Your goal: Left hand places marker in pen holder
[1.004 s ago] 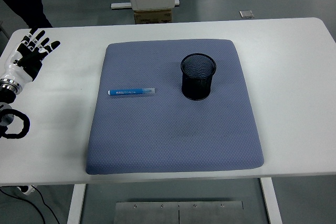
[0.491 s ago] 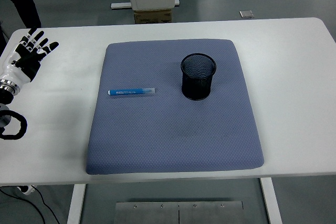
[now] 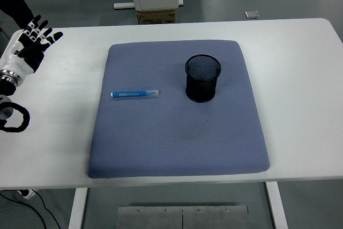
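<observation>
Left hand [image 3: 29, 46] at table's [image 3: 300, 52] far-left corner, fingers spread, holding nothing. Marker [image 3: 134, 94] lies flat on left part of grey mat [image 3: 177, 143], well apart from the hand. Mesh pen holder [image 3: 202, 78] upright, right of marker, bare mat between them. Wide white margin each side.

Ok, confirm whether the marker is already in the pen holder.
No, the marker lies flat on the blue mat, left of the pen holder.
</observation>
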